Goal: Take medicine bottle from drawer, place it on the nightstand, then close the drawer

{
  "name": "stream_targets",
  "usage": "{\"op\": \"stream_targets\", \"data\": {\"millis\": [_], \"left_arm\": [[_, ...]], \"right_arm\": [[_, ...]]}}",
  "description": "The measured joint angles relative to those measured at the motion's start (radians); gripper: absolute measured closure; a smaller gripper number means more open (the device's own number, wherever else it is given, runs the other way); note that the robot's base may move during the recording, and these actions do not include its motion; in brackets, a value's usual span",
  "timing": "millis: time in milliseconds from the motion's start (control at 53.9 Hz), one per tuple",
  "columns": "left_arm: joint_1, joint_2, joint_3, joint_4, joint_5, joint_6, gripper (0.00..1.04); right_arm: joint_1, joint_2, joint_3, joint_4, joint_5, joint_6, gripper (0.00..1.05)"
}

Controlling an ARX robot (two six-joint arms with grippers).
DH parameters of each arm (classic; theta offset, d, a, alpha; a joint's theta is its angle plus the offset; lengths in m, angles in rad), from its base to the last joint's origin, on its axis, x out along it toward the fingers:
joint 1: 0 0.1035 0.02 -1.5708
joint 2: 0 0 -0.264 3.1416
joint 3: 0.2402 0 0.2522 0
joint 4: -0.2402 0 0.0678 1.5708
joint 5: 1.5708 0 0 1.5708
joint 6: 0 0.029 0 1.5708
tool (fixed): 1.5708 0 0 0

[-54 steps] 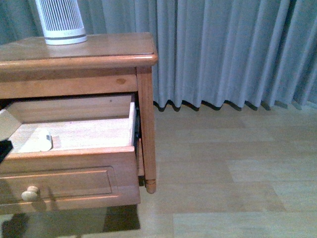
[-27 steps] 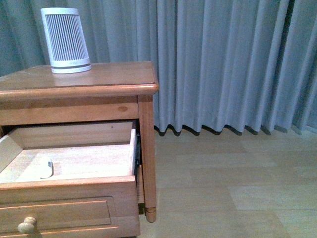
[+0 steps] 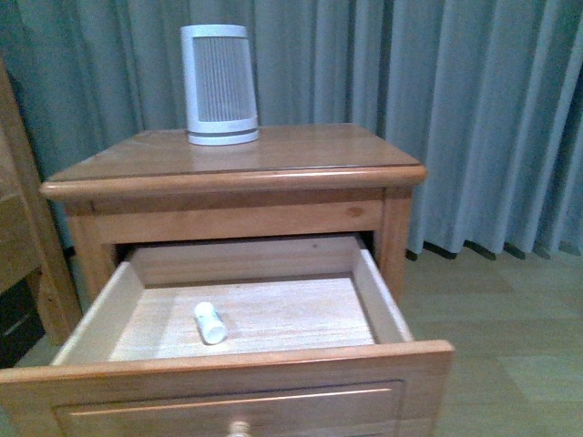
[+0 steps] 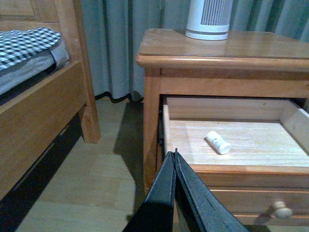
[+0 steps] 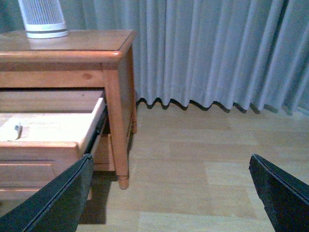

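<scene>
The left claw point(image 4: 175, 162) sat pinched tight beside the front edge of the open drawer point(image 4: 251, 169); the right claw point(image 5: 170, 159) gaped wide above the floor point(image 5: 217, 145). The medicine bottle point(image 3: 209, 322) lay sideways inside, clear of every wall, forward of the nightstand point(image 3: 237, 187) top edge.

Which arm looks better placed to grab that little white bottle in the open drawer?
Probably left: the left gripper points at the drawer near the bottle, though shut. The right gripper, open, faces the floor.
</scene>
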Motion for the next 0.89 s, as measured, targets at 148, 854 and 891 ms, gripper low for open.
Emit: {"op": "stream_targets", "data": {"millis": [148, 854, 891], "left_arm": [[0.000, -0.050, -0.011, -0.038, -0.003, 0.000, 1.02], [0.000, -0.186, -0.047, -0.126, -0.001, 0.000, 0.55], [0.000, -0.186, -0.047, -0.126, -0.001, 0.000, 0.48]], "right_arm": [[0.000, 0.000, 0.000, 0.000, -0.003, 0.000, 0.07], [0.136, 0.957, 0.357, 0.593, -0.113, -0.005, 0.07], [0.164, 1.096, 0.417, 0.642, -0.078, -0.006, 0.07]]}}
